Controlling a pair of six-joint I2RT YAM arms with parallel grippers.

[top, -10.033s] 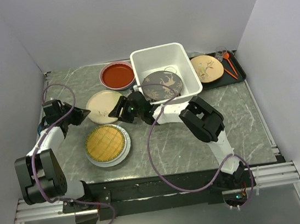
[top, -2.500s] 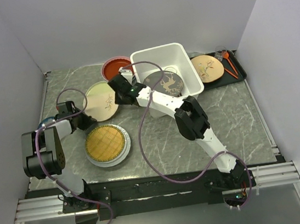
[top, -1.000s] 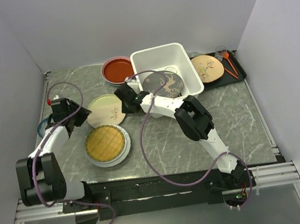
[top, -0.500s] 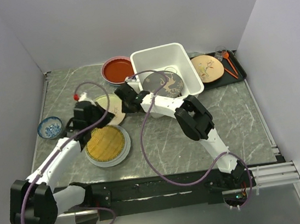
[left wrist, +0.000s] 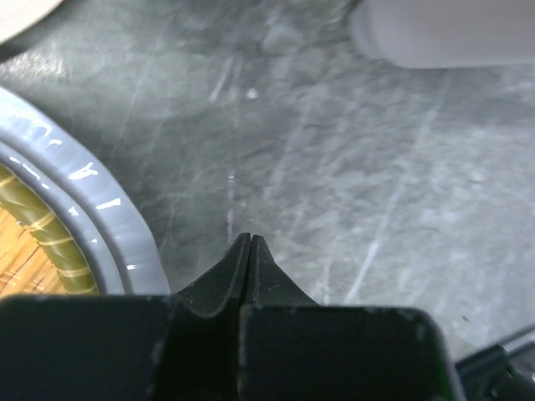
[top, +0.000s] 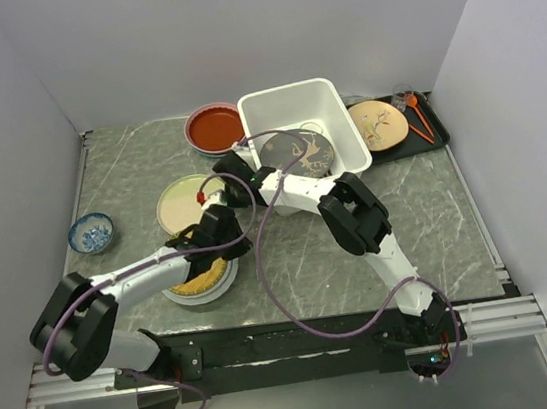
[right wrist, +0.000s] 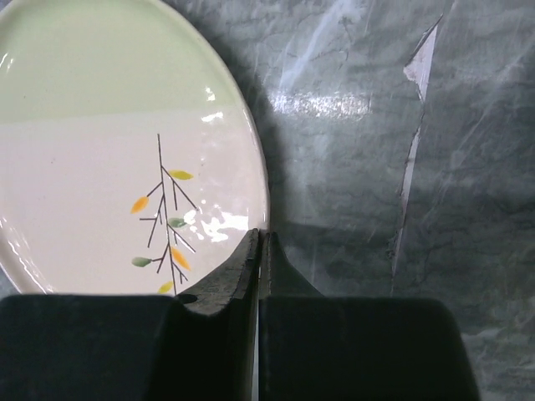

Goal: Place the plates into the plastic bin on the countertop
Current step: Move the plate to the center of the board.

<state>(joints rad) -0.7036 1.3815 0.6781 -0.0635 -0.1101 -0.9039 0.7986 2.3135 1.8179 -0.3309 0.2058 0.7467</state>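
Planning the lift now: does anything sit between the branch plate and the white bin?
Nothing on the countertop does. Only the right gripper, shut at the rim of the branch plate, is between it and the plastic bin; the red plate lies off that line.

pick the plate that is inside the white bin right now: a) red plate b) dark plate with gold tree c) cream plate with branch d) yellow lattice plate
b: the dark plate with gold tree sits within the walls of the plastic bin, while the red plate rests on the countertop outside the bin's left end.
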